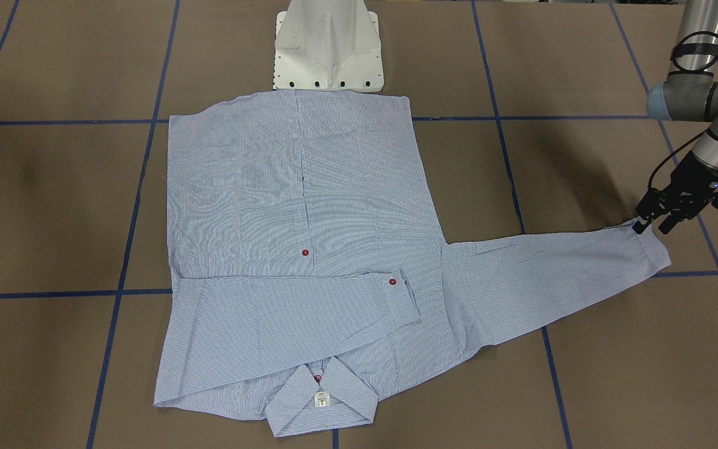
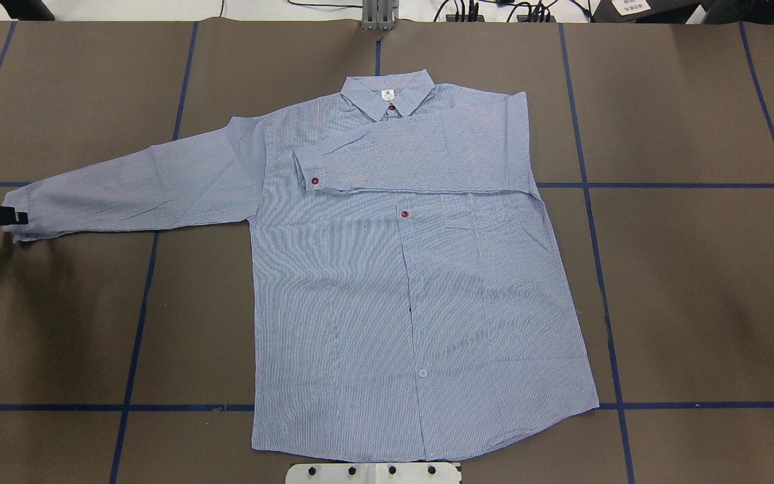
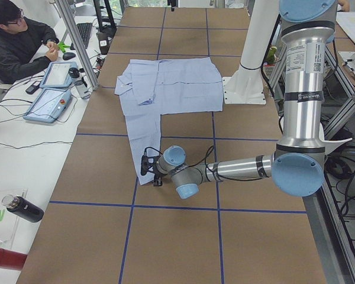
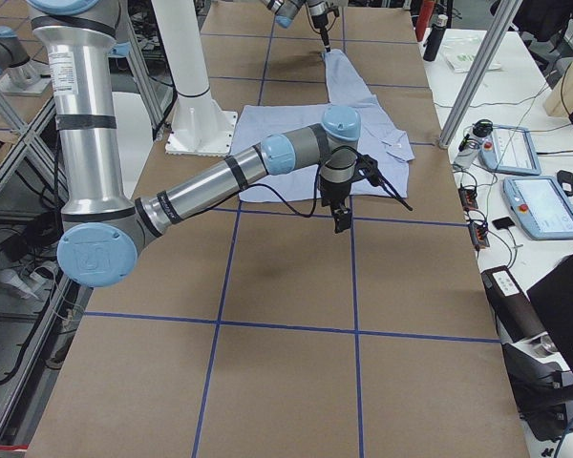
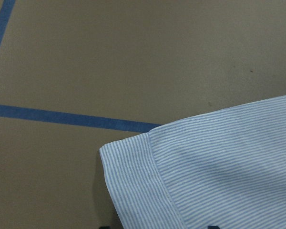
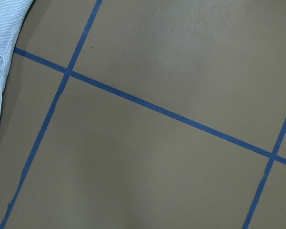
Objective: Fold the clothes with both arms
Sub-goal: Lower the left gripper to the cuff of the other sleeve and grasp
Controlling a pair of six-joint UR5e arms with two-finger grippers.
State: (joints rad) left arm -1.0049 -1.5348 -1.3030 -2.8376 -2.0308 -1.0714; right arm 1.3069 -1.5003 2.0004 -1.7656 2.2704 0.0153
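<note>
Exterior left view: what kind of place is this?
Likely a robotics lab workcell: an operator sits at a side bench with teach pendants, beside a brown table gridded in blue tape.

Left arm (image 3: 305, 89): silver tubes, grey housings, pale blue joint caps, a white printed label (image 3: 294, 59), and a black cable (image 1: 665, 163) running to its black pincer (image 1: 652, 226). Right arm (image 4: 86, 124) looks alike. White pedestal (image 1: 328, 47), with dark screws (image 1: 317, 83) along its 6 o'clock edge.

shirt (image 3: 171, 86) flat on table (image 3: 177, 236), one sleeve (image 3: 143, 142) stretched out from it. left gripper (image 3: 145, 171) low at that sleeve's cuff end. pedestal (image 3: 245, 89) beside shirt's hem. operator (image 3: 18, 41) seated off its collar side.
</note>
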